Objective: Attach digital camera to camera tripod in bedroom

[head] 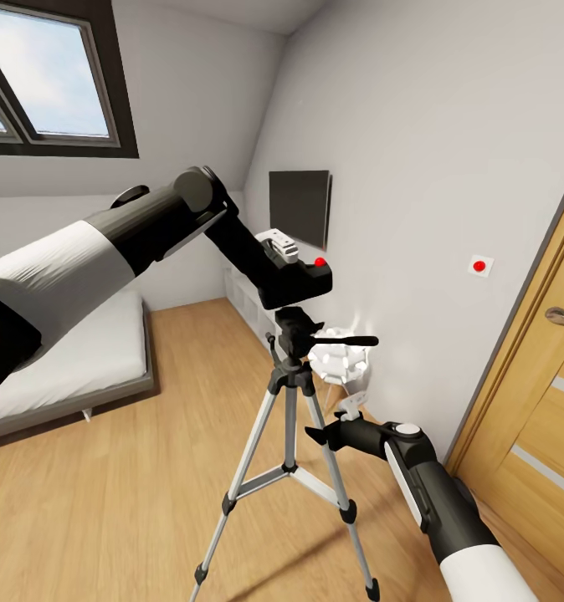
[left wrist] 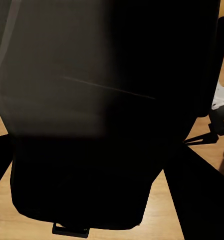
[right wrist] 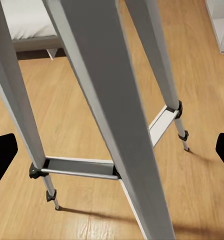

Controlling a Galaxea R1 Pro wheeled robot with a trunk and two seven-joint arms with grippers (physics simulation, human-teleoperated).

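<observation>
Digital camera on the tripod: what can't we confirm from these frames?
- Head view: the seam between the digital camera and the camera tripod head is too small to tell seated from just resting.
- Head view: the left gripper fingers are hidden behind the camera body, so the grip is unclear.
- Left wrist view: a dark, close, blurred body blocks the mount.
- Right wrist view: tripod legs cut off at the top edge.

Digital camera (head: 303, 283) sits atop camera tripod (head: 289, 435), bed (head: 73, 359) left.
</observation>
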